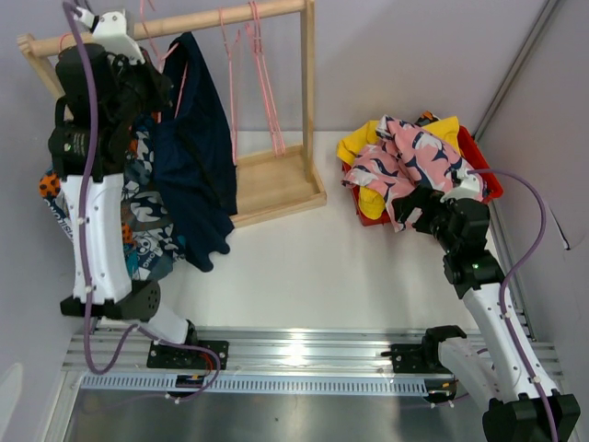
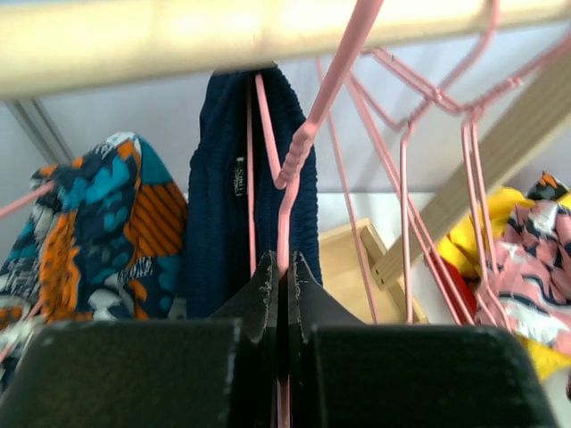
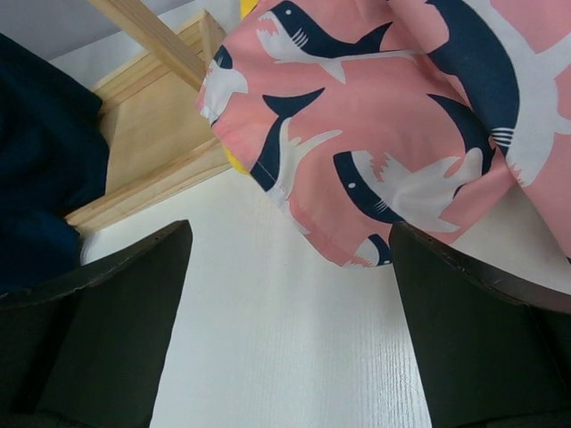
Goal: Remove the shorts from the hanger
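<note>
Left gripper (image 2: 285,267) pinches a thin pink wire hanger (image 2: 306,134), lower part hidden; right gripper (image 3: 290,259) spread beside pink shark-patterned cloth shorts (image 3: 401,116).

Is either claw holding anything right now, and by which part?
The left claw is shut on a pink wire hanger, pinching the wire just below its twisted neck. The right claw is open and holds nothing.

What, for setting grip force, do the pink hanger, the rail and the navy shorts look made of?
Pink hanger: probably coated wire, thin, glossy, twisted at the neck. Rail: pale bare wood, matte, round. Navy shorts: soft cloth, matte, with a fine ribbed or crinkled texture; fibre unclear.
</note>
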Motion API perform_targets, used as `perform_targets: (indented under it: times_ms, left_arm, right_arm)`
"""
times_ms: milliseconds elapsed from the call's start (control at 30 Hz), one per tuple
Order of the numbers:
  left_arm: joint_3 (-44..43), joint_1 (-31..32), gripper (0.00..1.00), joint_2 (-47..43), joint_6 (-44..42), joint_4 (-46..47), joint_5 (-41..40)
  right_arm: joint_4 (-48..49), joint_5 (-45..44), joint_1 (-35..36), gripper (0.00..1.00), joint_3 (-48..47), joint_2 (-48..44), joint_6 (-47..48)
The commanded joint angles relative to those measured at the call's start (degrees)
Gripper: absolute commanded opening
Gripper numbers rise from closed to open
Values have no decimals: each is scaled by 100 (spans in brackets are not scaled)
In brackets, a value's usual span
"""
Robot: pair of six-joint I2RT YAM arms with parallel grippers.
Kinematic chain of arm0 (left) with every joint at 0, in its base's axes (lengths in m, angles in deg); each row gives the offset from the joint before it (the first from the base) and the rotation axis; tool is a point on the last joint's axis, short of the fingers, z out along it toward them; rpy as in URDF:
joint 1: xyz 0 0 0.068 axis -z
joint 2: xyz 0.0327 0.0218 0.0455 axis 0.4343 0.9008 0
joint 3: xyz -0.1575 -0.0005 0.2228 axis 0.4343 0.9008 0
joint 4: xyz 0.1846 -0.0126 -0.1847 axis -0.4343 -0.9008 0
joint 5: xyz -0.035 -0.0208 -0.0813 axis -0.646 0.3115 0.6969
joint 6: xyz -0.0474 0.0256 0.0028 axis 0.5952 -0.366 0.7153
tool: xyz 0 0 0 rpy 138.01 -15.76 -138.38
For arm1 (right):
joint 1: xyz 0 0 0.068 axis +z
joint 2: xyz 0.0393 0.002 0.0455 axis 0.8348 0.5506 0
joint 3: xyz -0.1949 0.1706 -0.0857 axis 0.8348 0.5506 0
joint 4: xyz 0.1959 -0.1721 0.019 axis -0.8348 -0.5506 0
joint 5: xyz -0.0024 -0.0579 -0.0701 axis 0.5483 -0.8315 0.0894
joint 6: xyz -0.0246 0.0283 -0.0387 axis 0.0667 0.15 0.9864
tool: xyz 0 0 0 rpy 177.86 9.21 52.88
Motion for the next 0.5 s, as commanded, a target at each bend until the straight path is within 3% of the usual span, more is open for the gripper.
perform_targets:
  times_ms: [0, 100, 267, 367, 400, 467]
  left_arm:
    - [610, 7, 0, -1253, -265, 579, 270]
    - [2328, 16, 0, -2090, -345, 728, 350]
    - [3391, 183, 0, -3522, 41, 633, 1077]
    - [4179, 280, 0, -4155, 454, 666, 2149]
    - [4461, 280, 0, -4289, 551, 771, 2935]
    - [4909, 515, 0, -4674, 867, 1278, 3651]
  right_arm:
    - [267, 299, -21, 99, -289, -124, 73]
    - [513, 1071, -12, 99, -420, -212, 38]
    - [1031, 3090, 101, 99, -1044, -54, -277]
    - [1276, 3961, 312, 99, -1650, 253, -628]
    - [1339, 4174, 382, 100, -1947, 315, -717]
    - [1166, 4395, 671, 99, -2274, 525, -727]
